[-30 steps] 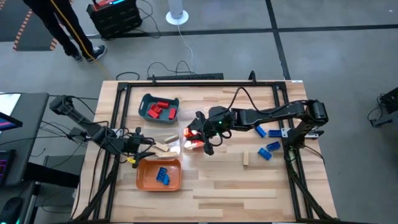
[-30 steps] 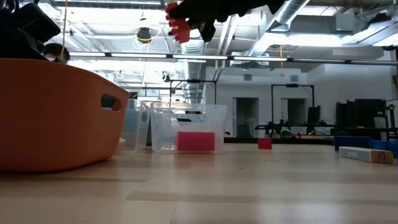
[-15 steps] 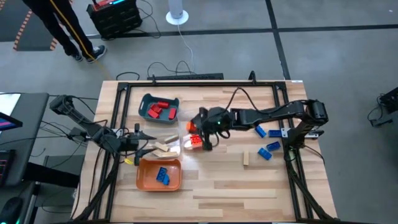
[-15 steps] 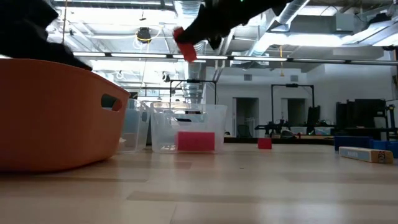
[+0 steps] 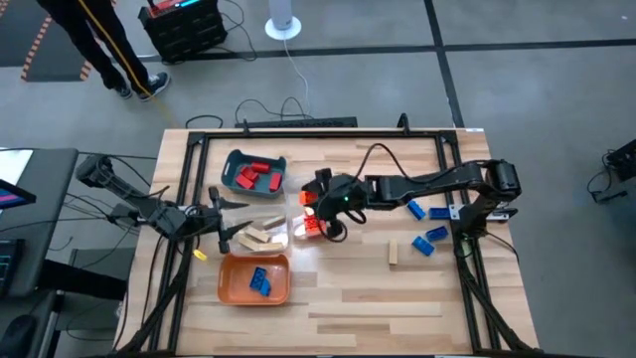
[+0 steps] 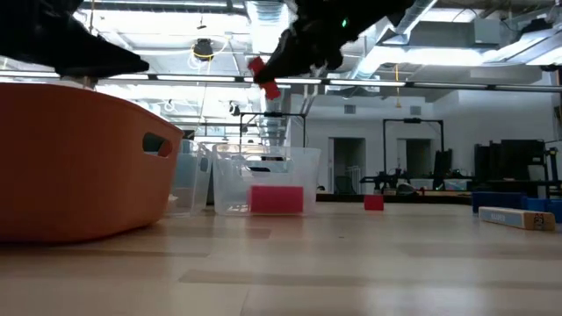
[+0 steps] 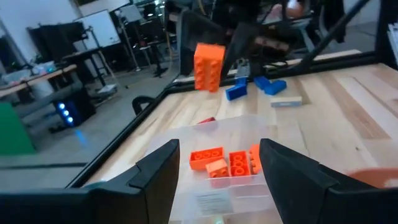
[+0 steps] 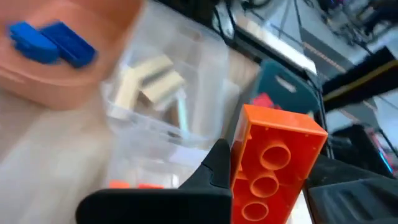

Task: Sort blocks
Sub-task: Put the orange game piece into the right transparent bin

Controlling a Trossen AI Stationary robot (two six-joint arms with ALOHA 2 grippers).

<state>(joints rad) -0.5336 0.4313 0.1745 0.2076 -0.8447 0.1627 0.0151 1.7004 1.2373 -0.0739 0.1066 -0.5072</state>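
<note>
Right wrist view alone shows the underside of the orange block: three round sockets, pinched in the right gripper. The high view places it above the clear tray at mid-counter. It has shifted slightly lower since a second ago. The left gripper, fingers spread and empty, has risen above the tan-block tray.
</note>
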